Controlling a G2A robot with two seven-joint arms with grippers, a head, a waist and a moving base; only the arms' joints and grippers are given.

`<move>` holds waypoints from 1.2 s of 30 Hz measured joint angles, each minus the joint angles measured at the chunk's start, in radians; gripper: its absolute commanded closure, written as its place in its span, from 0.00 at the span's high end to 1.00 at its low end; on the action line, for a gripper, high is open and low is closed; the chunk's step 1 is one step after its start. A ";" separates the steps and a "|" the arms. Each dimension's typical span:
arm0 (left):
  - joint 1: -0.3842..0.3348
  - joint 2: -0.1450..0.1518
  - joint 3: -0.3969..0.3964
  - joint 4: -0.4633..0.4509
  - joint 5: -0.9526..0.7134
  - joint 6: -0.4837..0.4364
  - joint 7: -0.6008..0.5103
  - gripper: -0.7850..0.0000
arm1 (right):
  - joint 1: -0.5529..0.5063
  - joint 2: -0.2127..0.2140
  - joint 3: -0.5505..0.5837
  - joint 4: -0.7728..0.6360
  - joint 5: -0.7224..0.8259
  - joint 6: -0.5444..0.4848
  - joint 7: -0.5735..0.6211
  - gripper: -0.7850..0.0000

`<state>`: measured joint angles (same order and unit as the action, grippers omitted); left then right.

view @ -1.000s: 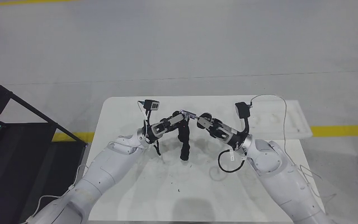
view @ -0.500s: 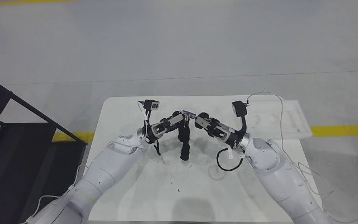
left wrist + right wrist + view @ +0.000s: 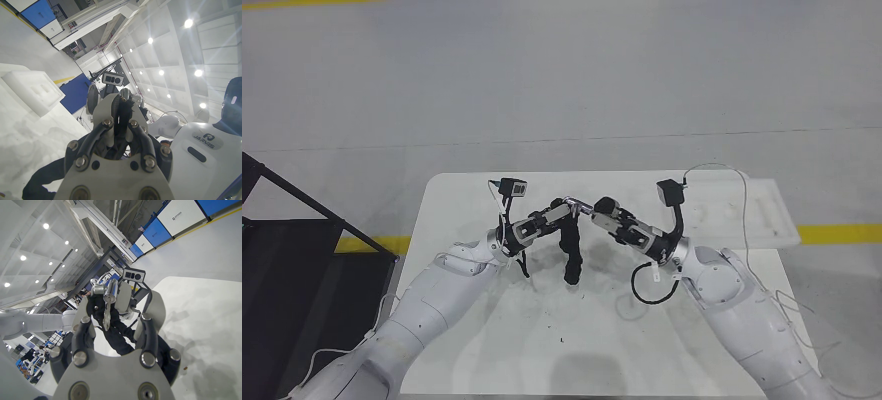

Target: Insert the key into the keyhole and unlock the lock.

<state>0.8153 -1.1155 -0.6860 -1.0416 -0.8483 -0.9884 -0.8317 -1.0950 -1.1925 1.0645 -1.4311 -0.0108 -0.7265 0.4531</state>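
**Key seated in chrome lock, right pincer spread around it**

The right gripper (image 3: 120,295) is released. Its two pale, rounded fingers (image 3: 153,309) stand wide apart on either side of the key (image 3: 106,315), and whether the black pad of one of them touches the key cannot be told.

The key is flat, dull silver metal. Its blade is sunk into the keyhole and its bow hangs free towards the wrist.

The lock (image 3: 110,291) is a short, polished chrome cylinder, mirror-bright, with a round face that takes the key. A second chrome barrel joins it at the side. A black cord (image 3: 571,262) with a rough, frayed fabric cover hangs from the lock towards the table.

The left gripper (image 3: 123,98) is clenched on the lock. Its smooth grey fingers are pressed close together on the black cord just behind the chrome head.

In the top view both grippers meet tip to tip above the middle of the table (image 3: 472,200), so lock and key are held in the air between them. The table is matt white with rounded corners and is scuffed with small dark specks.

A white foam tray (image 3: 762,215), blocky and with shallow moulded recesses, lies on the table's far right part. A yellow line (image 3: 842,233) crosses the pale grey floor (image 3: 542,80) beside the table, and the floor runs on far beyond it.
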 measured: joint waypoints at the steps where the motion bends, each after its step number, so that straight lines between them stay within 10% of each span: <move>1: 0.000 0.000 0.000 0.000 0.000 0.000 0.000 0.00 | -0.001 0.000 0.001 -0.001 0.003 0.001 0.001 1.00; 9: 0.003 0.001 -0.007 -0.001 0.015 0.012 0.014 0.00 | -0.022 0.013 0.052 -0.049 0.123 0.165 0.082 1.00; 18: 0.059 0.034 -0.115 -0.143 0.441 0.243 0.308 0.00 | -0.068 0.046 0.164 -0.211 0.187 0.480 0.267 1.00; 25: 0.149 0.053 -0.170 -0.322 0.631 0.421 0.404 0.00 | -0.027 0.044 0.139 -0.217 0.128 0.556 0.279 1.00; 36: 0.202 0.057 -0.232 -0.362 0.635 0.430 0.379 0.00 | -0.014 0.042 0.136 -0.186 0.077 0.583 0.226 1.00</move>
<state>1.0169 -1.0586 -0.9179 -1.4037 -0.2132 -0.5582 -0.4527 -1.1087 -1.1508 1.2009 -1.6170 0.0663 -0.1437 0.6790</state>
